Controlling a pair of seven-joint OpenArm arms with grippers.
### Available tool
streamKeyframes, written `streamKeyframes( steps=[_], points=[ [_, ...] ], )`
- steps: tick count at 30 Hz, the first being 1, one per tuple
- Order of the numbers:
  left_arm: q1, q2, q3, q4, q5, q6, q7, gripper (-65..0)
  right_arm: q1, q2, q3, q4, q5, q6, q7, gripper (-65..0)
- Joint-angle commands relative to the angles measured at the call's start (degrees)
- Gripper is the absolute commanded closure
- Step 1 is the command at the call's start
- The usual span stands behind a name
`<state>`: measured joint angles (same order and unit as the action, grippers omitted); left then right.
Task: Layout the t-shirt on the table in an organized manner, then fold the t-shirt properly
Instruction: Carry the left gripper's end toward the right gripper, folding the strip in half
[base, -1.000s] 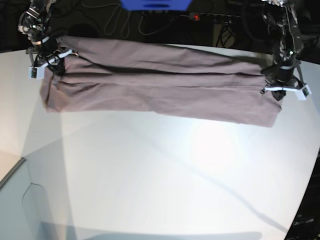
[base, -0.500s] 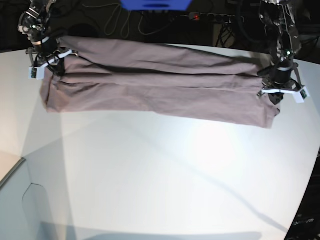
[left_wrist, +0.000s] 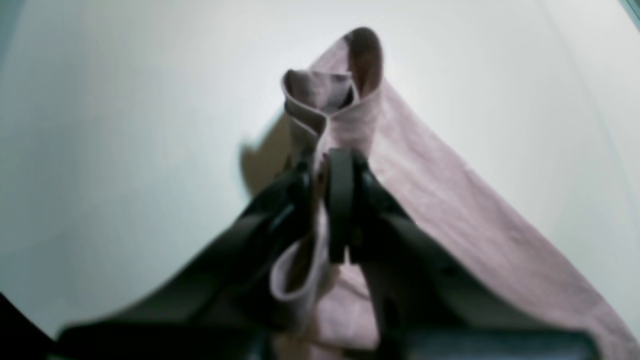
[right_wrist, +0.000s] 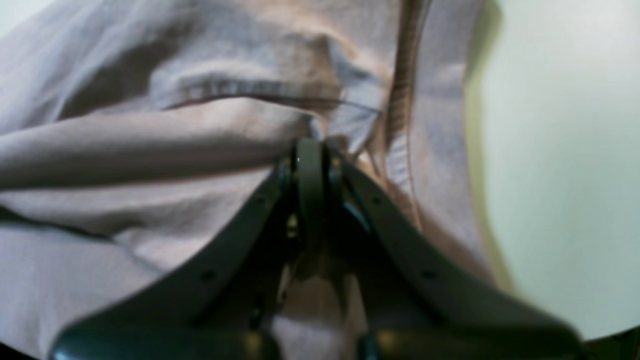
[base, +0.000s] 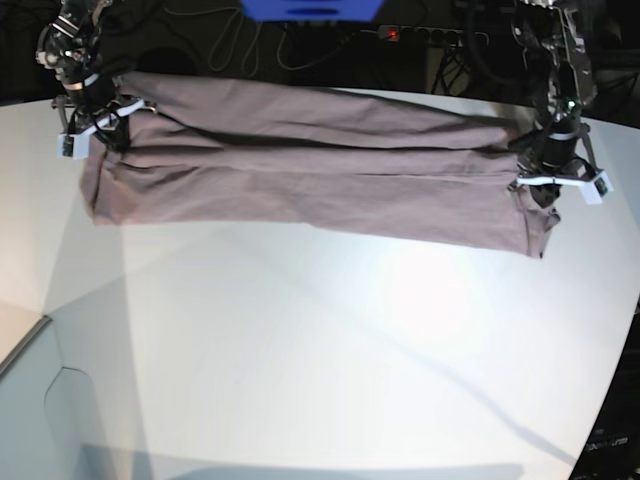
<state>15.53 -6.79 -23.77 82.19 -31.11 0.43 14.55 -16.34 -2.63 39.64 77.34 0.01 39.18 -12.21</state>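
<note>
While stretched long across the far side of the one white table (base: 300, 340), one pink t-shirt (base: 310, 180), pinched tight by two grippers: left gripper (base: 545, 188), right gripper (base: 92, 125).

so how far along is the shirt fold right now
Done: the t-shirt is gathered lengthwise into a long band across the far side of the table. In hand: the left gripper and right gripper each pinch one end, the band stretched between them and one end lifted in the left wrist view. Left: setting it down flat and likely folding it crosswise; no crosswise fold shows.
</note>
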Motion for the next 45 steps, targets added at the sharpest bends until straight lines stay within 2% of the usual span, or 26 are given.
streamKeyframes(
  steps=[1,13,21,28,45],
  points=[
    [0.25,-0.29,0.69,1.37,-0.32,-0.47,-1.23,-0.2,0.03,0.57,0.05,0.59,-0.14,0.82,-0.06,0.0],
    [1.92,-0.29,6.85,3.92,-0.32,-0.47,-1.23,-0.2,-0.06,0.57,0.05,0.59,-0.14,0.82,-0.06,0.0],
    [2.01,-0.29,15.02,4.0,-0.32,-0.38,-1.4,-0.2,-0.06,0.57,0.05,0.59,-0.23,0.82,-0.06,0.0],
    [2.01,-0.29,23.2,7.7,0.04,-0.38,-1.4,-0.2,1.52,-0.58,0.14,0.51,-7.09,0.82,-0.06,0.0],
    [2.54,-0.91,41.84,9.46,0.3,-0.38,-1.4,-0.2,2.58,-0.93,0.14,0.51,-7.18,0.82,-0.06,0.0]
  ],
)
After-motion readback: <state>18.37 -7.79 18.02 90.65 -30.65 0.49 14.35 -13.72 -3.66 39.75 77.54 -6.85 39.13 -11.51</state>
